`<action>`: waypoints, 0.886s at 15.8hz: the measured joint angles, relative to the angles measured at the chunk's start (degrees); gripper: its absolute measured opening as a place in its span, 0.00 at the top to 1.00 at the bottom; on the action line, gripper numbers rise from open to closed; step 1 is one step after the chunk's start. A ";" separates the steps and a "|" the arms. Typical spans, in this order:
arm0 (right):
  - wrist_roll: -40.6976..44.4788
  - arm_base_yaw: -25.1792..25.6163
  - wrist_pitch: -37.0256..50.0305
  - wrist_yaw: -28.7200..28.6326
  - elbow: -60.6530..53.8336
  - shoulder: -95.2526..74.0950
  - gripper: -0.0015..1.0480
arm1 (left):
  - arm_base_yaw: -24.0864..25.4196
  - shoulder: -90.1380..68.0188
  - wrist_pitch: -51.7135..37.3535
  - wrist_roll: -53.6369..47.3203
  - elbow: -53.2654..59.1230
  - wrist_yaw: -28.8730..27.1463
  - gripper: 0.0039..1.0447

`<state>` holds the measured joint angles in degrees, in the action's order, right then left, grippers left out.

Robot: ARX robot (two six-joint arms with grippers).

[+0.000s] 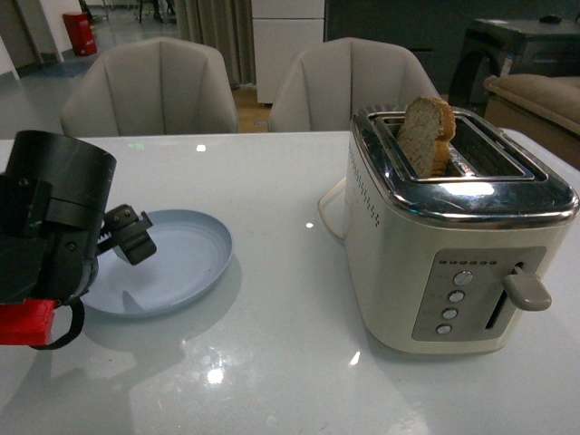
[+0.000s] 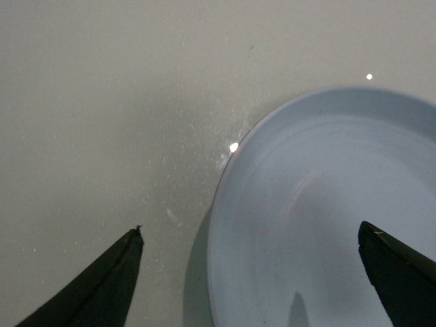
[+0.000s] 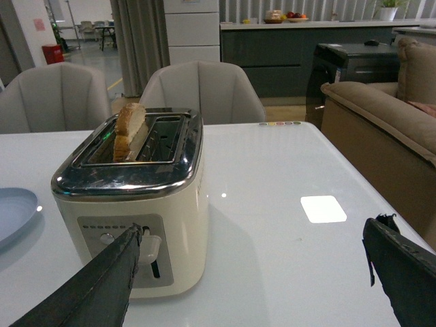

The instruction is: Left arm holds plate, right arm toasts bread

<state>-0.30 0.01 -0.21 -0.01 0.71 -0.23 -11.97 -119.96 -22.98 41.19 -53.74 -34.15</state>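
The pale blue plate (image 1: 181, 258) lies flat on the white table at the left. My left gripper (image 1: 130, 237) hovers open over its near-left rim. In the left wrist view the plate (image 2: 327, 204) has its rim between the two fingers of that gripper (image 2: 251, 230), one finger over the table and one over the dish. The bread (image 1: 426, 136) stands upright, sticking out of the left slot of the cream toaster (image 1: 453, 245). My right gripper (image 3: 252, 231) is open and empty, held up in front of the toaster (image 3: 129, 197), beside its lever; the bread (image 3: 129, 128) shows there too.
The toaster's lever (image 1: 527, 290) juts from its front panel, with several round buttons (image 1: 453, 304) beside it. Two grey chairs (image 1: 149, 86) stand behind the table (image 1: 272, 362). A brown sofa (image 3: 381, 116) sits past the table's right edge.
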 joint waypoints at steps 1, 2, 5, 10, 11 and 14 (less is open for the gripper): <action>0.00 0.00 0.00 0.00 0.00 0.00 0.06 | 0.00 0.59 0.00 -0.52 0.22 -0.02 0.04; 0.00 0.00 -0.02 0.00 0.00 0.00 0.06 | 0.00 0.98 0.00 -0.68 0.35 -0.04 0.04; 0.00 0.00 0.00 0.00 0.00 0.00 0.06 | 0.20 10.40 -2.34 -4.81 3.45 -0.63 0.06; 0.00 0.00 0.00 0.00 0.00 0.00 0.06 | -3.69 30.91 -11.17 -21.11 7.69 1.60 0.06; 0.00 0.00 0.00 0.00 0.00 0.00 0.06 | -4.98 34.73 -11.61 -24.85 7.80 3.13 0.06; 0.00 0.00 0.00 0.00 0.00 0.00 0.06 | -4.24 45.66 -8.37 -35.69 10.27 14.43 0.20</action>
<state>-0.30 0.01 -0.21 -0.01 0.71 -0.23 -16.21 -74.30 -31.35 5.50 -43.46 -19.73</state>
